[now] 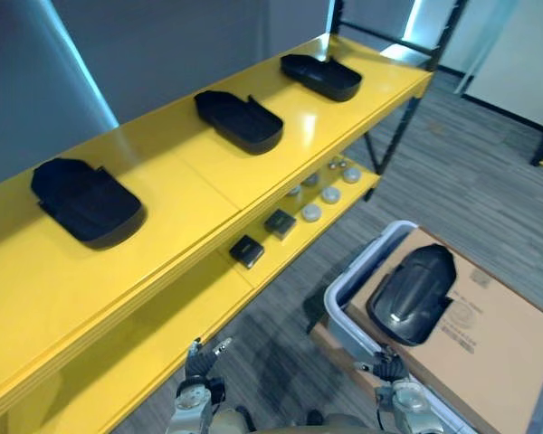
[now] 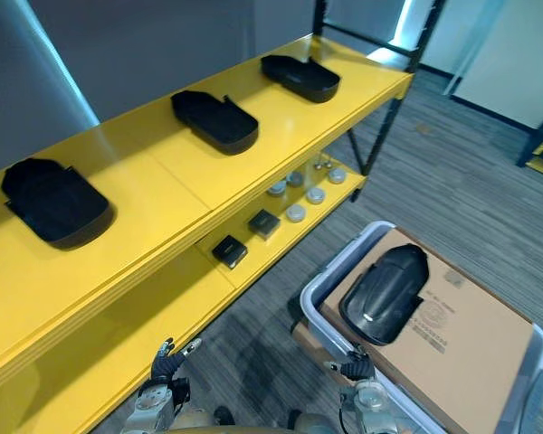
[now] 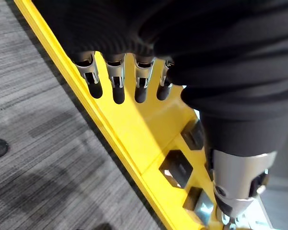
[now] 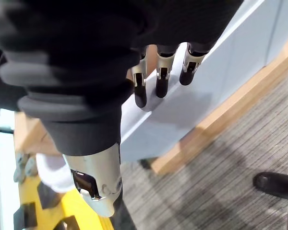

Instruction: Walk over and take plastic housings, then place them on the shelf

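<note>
One yellow shelf (image 1: 172,244): the largest thing before you, running from lower left to upper right. Its top board has bare stretches between the parts on it. If you step in too close, an arm could catch its front lip.
Lower board (image 1: 154,348): sits under the top board, near your left hand. A careless lift on that side could strike the top board's underside.
Cardboard box (image 1: 493,348): sits closed in a grey bin (image 1: 340,291) at your right, on the carpet. I judge it a loose box, so pressing down hard may tip or slide it.
Loose housing (image 1: 414,294): black, glossy and curved, lying on the cardboard box at the end nearer the shelf. Nothing holds it. This is the piece to take, and its smooth shell could slip from a one-handed pinch.
Shelved housings: near housing (image 1: 86,201), middle housing (image 1: 240,120) and far housing (image 1: 321,77) lie well apart on the top board. Set the next one in a gap, or you may knock one off.
Right hand (image 1: 387,366): low, just before the bin's rim, fingers straight and empty.
Left hand (image 1: 202,362): low, beside the lower board, fingers relaxed and holding nothing.
Black boxes (image 1: 246,250): small, on the lower board's front edge.
Round parts (image 1: 312,212): smallest, silvery, clustered further along. A swinging arm could sweep them to the floor.
</note>
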Available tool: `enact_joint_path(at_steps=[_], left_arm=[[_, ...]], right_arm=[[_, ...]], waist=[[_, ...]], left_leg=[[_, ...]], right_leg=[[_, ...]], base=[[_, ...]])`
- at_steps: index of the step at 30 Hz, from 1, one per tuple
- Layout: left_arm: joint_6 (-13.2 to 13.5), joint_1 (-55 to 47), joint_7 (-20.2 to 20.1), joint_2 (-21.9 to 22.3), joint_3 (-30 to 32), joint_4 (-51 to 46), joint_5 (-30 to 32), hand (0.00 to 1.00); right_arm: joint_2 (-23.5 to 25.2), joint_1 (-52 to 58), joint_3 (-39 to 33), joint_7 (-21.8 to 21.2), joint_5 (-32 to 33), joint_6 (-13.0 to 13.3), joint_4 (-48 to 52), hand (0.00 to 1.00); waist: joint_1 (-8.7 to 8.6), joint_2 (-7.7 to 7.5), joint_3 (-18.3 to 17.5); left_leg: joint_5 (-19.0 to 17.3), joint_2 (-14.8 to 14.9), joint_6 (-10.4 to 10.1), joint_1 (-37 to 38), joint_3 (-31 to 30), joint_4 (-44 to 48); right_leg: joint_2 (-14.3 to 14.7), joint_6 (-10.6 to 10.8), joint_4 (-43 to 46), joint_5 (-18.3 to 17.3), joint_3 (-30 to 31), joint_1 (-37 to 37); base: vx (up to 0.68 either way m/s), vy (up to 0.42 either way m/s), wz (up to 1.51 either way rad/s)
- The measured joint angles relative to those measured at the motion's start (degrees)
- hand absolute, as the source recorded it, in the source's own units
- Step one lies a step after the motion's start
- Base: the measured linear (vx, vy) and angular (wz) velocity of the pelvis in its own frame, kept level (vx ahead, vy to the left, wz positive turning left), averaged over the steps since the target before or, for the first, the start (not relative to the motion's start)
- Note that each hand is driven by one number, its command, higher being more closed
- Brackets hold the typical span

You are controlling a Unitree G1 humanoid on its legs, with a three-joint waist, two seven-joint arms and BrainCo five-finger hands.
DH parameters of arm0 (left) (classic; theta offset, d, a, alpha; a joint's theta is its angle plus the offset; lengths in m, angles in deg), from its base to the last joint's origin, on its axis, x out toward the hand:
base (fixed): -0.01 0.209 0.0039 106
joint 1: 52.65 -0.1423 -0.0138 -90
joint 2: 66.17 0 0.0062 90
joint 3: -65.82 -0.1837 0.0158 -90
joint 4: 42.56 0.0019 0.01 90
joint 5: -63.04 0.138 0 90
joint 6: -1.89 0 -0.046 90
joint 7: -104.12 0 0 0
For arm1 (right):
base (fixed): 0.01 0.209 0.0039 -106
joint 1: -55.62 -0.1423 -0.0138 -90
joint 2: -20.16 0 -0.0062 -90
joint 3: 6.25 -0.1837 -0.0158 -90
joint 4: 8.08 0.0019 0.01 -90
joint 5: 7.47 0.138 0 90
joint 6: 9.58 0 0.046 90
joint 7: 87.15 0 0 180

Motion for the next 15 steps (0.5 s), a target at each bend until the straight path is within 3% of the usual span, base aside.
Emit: enact_joint_path(at_steps=[1,2,4,5,6,8,11,12,13,14,15], left_arm=[[-0.10,-0.64,-0.01,-0.33,0.05,0.16,0.01,0.00],[-0.40,-1.15,-0.01,-0.42,0.45,0.12,-0.01,0.00],[-0.60,-1.86,0.04,-0.55,0.55,0.11,-0.02,0.00],[-0.61,-2.22,-0.01,-1.78,0.56,0.14,0.01,0.00],[-0.61,-2.20,-0.02,-2.60,0.56,0.23,0.01,0.00],[-0.59,-1.31,-0.04,-3.53,0.53,0.90,0.05,0.00],[-0.58,-1.17,-0.10,-3.30,0.40,1.48,0.11,0.00],[-0.58,-0.92,-0.10,-2.85,0.42,1.49,0.12,0.00],[-0.58,-0.88,-0.10,-2.07,0.37,1.50,0.09,0.00],[-0.58,-0.94,-0.11,-1.58,0.36,1.50,0.08,0.00],[-0.58,-1.03,-0.15,-0.82,0.15,1.50,0.00,0.00]], right_arm=[[0.27,-0.74,0.03,-0.03,0.11,-0.04,-0.50,0.00],[0.45,-1.54,-0.02,-0.04,0.21,-0.05,-0.91,0.00],[0.95,-1.79,0.03,-0.04,0.22,-0.04,-1.06,0.00],[1.40,-1.76,0.16,-0.04,0.22,0.05,-1.05,0.00],[1.54,-1.53,0.28,-0.03,0.22,0.09,-1.03,0.00],[0.87,-0.17,0.09,0.02,0.23,0.06,-1.06,0.00],[0.82,1.30,0.00,0.09,1.41,0.04,-1.06,0.00],[0.75,1.56,-0.02,0.16,1.88,0.05,-1.03,0.00],[0.68,1.63,-0.02,0.28,2.48,0.06,-1.03,0.00],[0.58,1.56,-0.09,0.36,2.65,0.06,-1.02,0.00],[-0.23,1.27,-0.34,1.06,3.61,0.08,-1.03,0.00]], waist=[[-0.19,0.23,0.02],[-0.18,0.74,0.23],[-0.05,1.33,0.50],[0.06,0.85,0.14],[-0.10,0.83,0.13],[-0.42,1.60,0.23],[-0.84,1.35,0.44],[-1.23,0.95,0.89],[-1.33,0.90,1.10],[-1.27,0.81,1.39],[-1.05,1.21,1.83]], left_leg=[[0.22,1.11,0.13,0.24,2.83,-0.21],[0.28,1.82,0.19,0.45,5.91,-0.36],[0.55,2.65,-0.28,1.46,9.79,-0.85],[1.08,3.06,-1.16,2.26,11.52,-1.28],[1.40,3.22,-1.67,2.42,12.16,-1.35],[2.06,5.43,-2.73,3.14,12.55,-0.95],[1.70,8.56,-3.13,3.21,12.20,4.49],[1.42,10.15,-2.71,1.98,9.58,9.07],[-0.49,9.99,-1.83,0.37,2.77,12.14],[-1.45,8.89,-2.20,-0.37,-1.98,12.39],[-3.46,5.05,-3.49,-1.83,-12.58,11.72]], right_leg=[[-0.62,-0.50,-1.46,-0.62,-2.60,-0.77],[-4.41,-1.32,0.88,-1.92,-13.93,-1.92],[-8.97,-1.63,2.83,-1.85,-28.59,-1.65],[-10.13,-0.62,2.06,-0.23,-34.67,-0.73],[-9.41,1.16,0.47,1.88,-34.50,-0.77],[-5.88,-0.17,-2.25,3.47,-30.92,-0.25],[-4.20,-1.37,-2.42,2.80,-28.55,0.50],[-3.61,-1.93,-2.43,2.44,-27.02,0.96],[-3.23,-2.34,-2.34,2.12,-25.33,1.08],[-3.07,-2.53,-2.38,1.96,-24.25,1.06],[-2.76,-3.07,-2.22,1.45,-21.73,1.12]], base=[[-0.15,-0.012,-1.03],[-0.14,0.004,-1.10],[-0.08,0.009,-1.10],[-0.04,-0.079,-1.17],[-0.01,-0.146,-1.04],[0.00,-0.192,-0.83],[-0.01,-0.177,-0.58],[-0.03,-0.129,-0.64],[-0.04,-0.097,-0.71],[-0.02,0.003,-0.93],[0.00,0.037,-0.80]])
